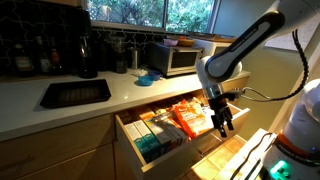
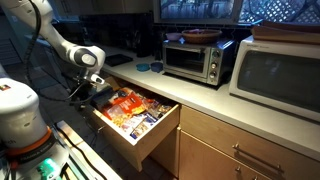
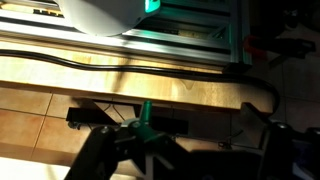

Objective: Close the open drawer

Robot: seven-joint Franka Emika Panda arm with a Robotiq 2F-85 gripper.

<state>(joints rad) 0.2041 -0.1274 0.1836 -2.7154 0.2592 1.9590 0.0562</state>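
The arm [image 1: 250, 45] is glossy white, built of rounded segments with dark bands at the joints. The hand [image 1: 222, 126] is matt black (a teal-green piece [image 3: 145, 118] sits among its linkages). Just above the hand, a thin black cable [image 1: 265, 97] loops toward the white base [image 1: 300, 122].

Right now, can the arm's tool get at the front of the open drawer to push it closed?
Probably yes. The tool hangs open just in front of the drawer's front, near one end, and nothing shows between them.
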